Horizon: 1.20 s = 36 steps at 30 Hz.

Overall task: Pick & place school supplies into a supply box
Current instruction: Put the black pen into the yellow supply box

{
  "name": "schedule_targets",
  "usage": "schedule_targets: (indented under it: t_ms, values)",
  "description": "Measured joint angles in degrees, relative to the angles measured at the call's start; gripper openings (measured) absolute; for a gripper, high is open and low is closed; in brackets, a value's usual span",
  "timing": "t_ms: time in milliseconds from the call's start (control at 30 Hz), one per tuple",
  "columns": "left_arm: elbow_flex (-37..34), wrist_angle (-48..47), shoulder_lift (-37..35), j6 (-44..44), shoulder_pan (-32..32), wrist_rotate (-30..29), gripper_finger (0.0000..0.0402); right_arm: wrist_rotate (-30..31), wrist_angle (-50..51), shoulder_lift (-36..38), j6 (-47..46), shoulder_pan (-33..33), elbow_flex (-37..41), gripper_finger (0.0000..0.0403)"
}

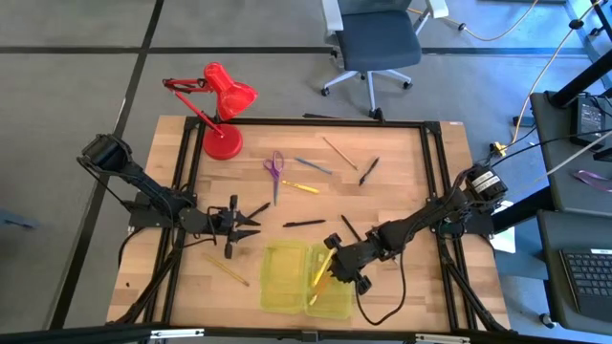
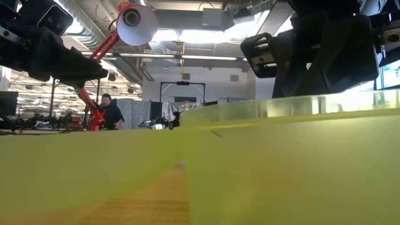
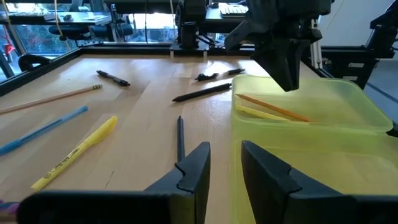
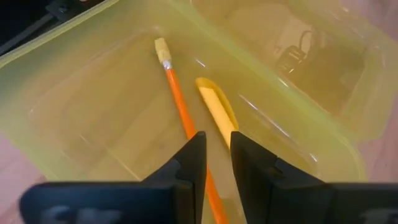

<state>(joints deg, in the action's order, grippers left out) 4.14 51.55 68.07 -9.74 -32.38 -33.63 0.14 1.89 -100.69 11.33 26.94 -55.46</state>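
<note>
The left end effector (image 1: 251,226) hovers low over the counter (image 1: 382,201) beside a black pen (image 3: 180,138), fingers slightly apart, empty. Right of it lies the yellow-green case (image 1: 283,277); above its right half the right end effector (image 1: 330,272) stands narrowly parted over an orange paintbrush (image 4: 176,93) and yellow pen (image 4: 217,109) inside.
</note>
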Motion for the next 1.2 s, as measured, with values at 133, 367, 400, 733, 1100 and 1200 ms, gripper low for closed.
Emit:
schedule_targets:
  t_ms: [133,367,400,733,1100,1200]
  values:
    - [0.0,0.0,0.0,0.0,0.0,0.0,0.0087,0.1,2.6,2.8,-9.3,-0.1,0.0,0.0077]
    - [0.0,-0.4,0.0,0.0,0.0,0.0,0.0085,7.2,25.5,15.2,-43.3,-0.7,0.0,0.0076]
    - [0.0,-0.4,0.0,0.0,0.0,0.0,0.0084,9.2,29.9,16.9,-48.6,-0.6,-0.1,0.0076]
    - [0.0,-0.4,0.0,-0.1,0.0,0.2,0.0086,14.9,39.2,22.4,-68.2,0.7,3.8,0.0076]
    - [0.0,-0.4,0.0,0.0,0.0,0.2,0.0087,8.2,35.2,22.5,-69.8,-0.1,10.6,0.0076]
    - [0.0,-0.4,0.0,-1.7,0.0,0.3,0.0091,6.5,34.5,22.5,-71.0,-0.5,11.6,0.0080]
